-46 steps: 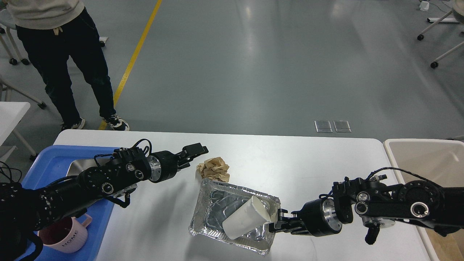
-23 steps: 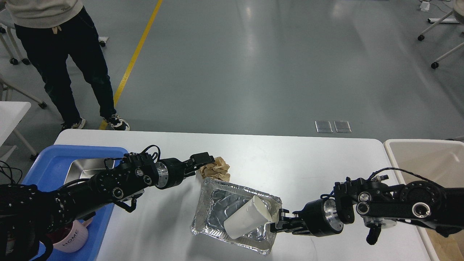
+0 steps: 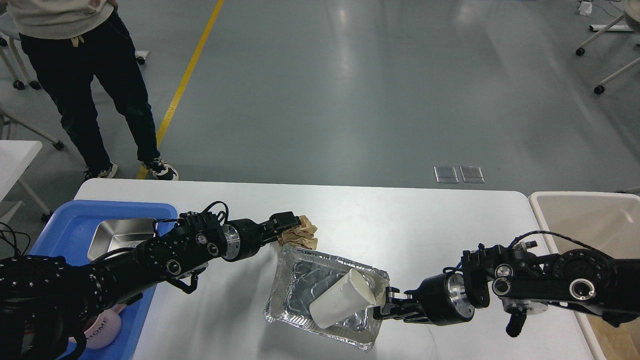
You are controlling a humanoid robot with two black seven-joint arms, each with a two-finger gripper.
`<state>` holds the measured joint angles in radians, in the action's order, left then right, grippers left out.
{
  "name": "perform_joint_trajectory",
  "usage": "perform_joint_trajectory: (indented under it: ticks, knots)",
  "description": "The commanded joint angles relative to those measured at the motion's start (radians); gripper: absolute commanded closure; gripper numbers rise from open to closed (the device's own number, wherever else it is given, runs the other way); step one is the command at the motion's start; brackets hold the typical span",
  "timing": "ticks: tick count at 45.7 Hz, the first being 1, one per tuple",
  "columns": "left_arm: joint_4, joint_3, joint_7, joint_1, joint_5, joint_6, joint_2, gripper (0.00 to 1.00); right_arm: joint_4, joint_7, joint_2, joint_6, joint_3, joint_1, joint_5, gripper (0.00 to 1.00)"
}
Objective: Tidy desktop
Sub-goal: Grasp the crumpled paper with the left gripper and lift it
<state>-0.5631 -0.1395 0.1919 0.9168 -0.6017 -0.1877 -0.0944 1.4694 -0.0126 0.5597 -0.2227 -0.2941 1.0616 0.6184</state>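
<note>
Desktop (image 3: 425, 220) is spanning the lower frame, with a blue tray (image 3: 65, 220) overlapping its left edge and a cream bin (image 3: 585, 215) standing beside its right edge. Right gripper (image 3: 382, 305) is pinching the right rim of a foil tray (image 3: 295, 280) near the front edge; a white cup (image 3: 340, 300) is lying tilted inside. Left gripper (image 3: 286, 226) is touching crumpled brown paper (image 3: 305, 235) near the table centre; finger spacing cannot be determined.

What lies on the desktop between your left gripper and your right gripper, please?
In the head view, between the left gripper and the right gripper sits a foil tray on the desktop, with a white paper cup lying tipped inside it.
</note>
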Motion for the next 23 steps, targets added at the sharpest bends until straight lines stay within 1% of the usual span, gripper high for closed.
perform_joint_trajectory:
  ticks: [1,5,9,12,14,18,23]
  knots:
    - [0.025,-0.005,0.008,-0.009,-0.003,0.001,0.016,0.68,0.0,0.0,0.0,0.0,0.001,0.0,0.0,1.0]
    - [0.037,-0.003,0.017,-0.012,-0.003,0.001,0.022,0.77,0.0,0.0,0.0,0.0,0.0,0.0,0.0,1.0]
    - [0.043,-0.003,0.044,-0.013,-0.003,0.001,0.024,0.82,0.0,0.0,-0.001,0.0,0.0,0.0,0.0,1.0]
    - [0.046,-0.003,0.057,-0.013,-0.003,0.001,0.024,0.86,0.0,0.0,-0.001,0.0,0.0,0.0,0.0,1.0]
    - [0.046,-0.003,0.063,-0.015,-0.003,0.001,0.024,0.91,0.0,-0.001,-0.001,0.0,0.0,0.0,0.0,1.0]
    - [0.046,-0.003,0.08,-0.016,-0.003,0.001,0.024,0.95,0.0,-0.001,-0.001,0.0,0.0,0.0,0.0,1.0]
    - [0.046,-0.002,0.09,-0.019,-0.004,0.001,0.022,0.96,0.0,0.0,-0.001,0.0,0.0,0.0,0.0,1.0]
